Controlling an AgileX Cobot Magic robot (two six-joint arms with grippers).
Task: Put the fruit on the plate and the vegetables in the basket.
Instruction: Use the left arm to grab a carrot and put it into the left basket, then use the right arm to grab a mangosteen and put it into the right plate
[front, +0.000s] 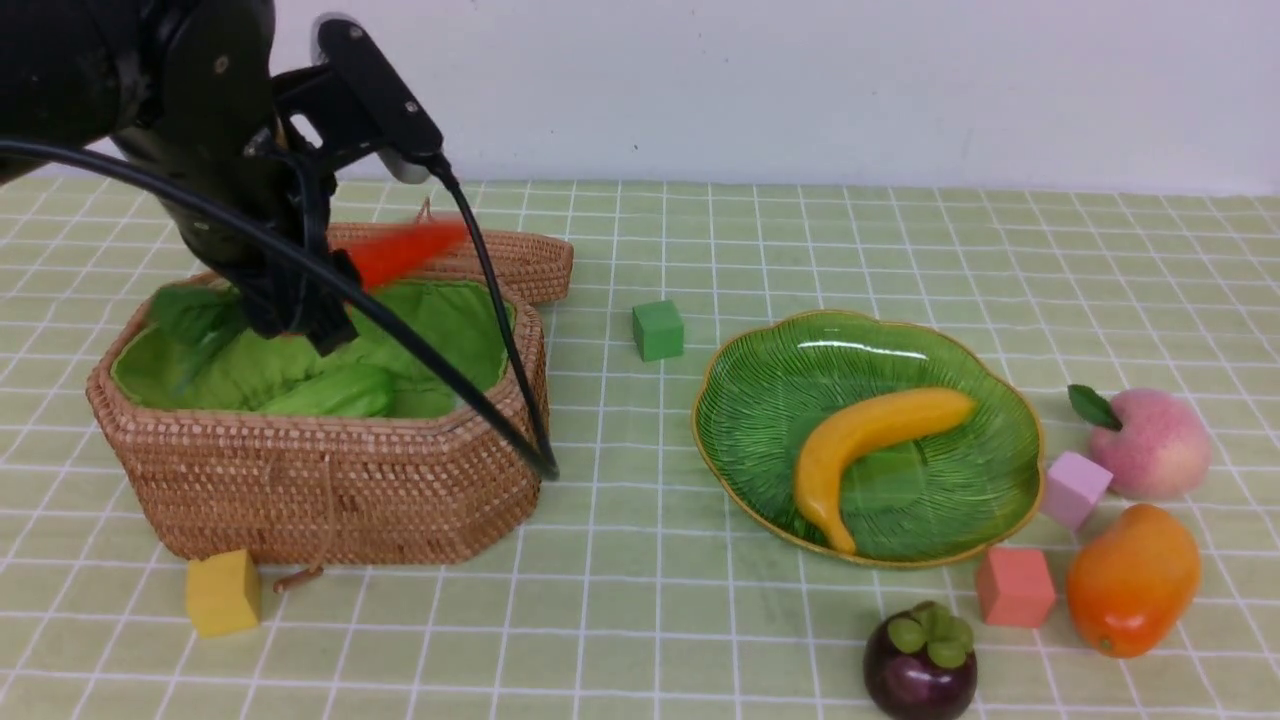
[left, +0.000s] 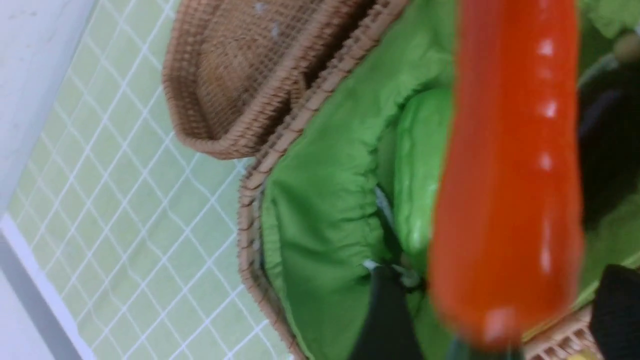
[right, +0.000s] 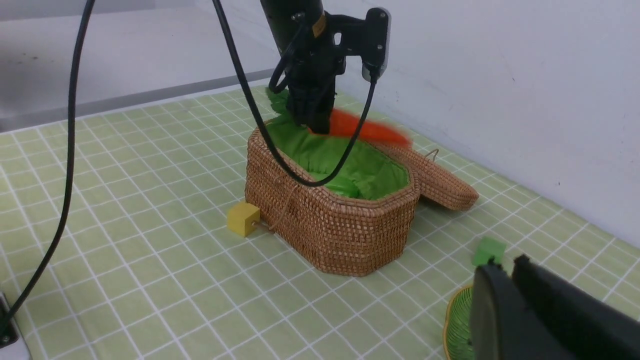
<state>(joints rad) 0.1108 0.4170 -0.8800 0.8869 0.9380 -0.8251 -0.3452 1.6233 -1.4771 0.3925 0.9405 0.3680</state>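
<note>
The left claw (front: 305, 315) is hanging over the open basket (front: 330, 480). Its fingers (left: 387, 320) are standing apart, wider than the orange-red pepper (front: 405, 250), which is showing as a blurred streak between them, with a sliver of gap on each side in the left wrist view. The pepper's tapered end is sticking out past the claw toward the lid (front: 520, 260), which is lying open just beyond. Directly beneath the claw, the light green gourd (front: 330, 395) is lying on the green lining (front: 440, 320). Well off to the claw's right, the plate (front: 800, 370) is carrying only the banana (front: 870, 440). Farther that way, the peach (front: 1150, 445), mango (front: 1135, 580) and mangosteen (front: 920, 665) are sitting on the checked cloth (front: 640, 620). The right claw (right: 506, 272) is held high, well away from the plate, with its fingers pressed together, holding nothing.
</note>
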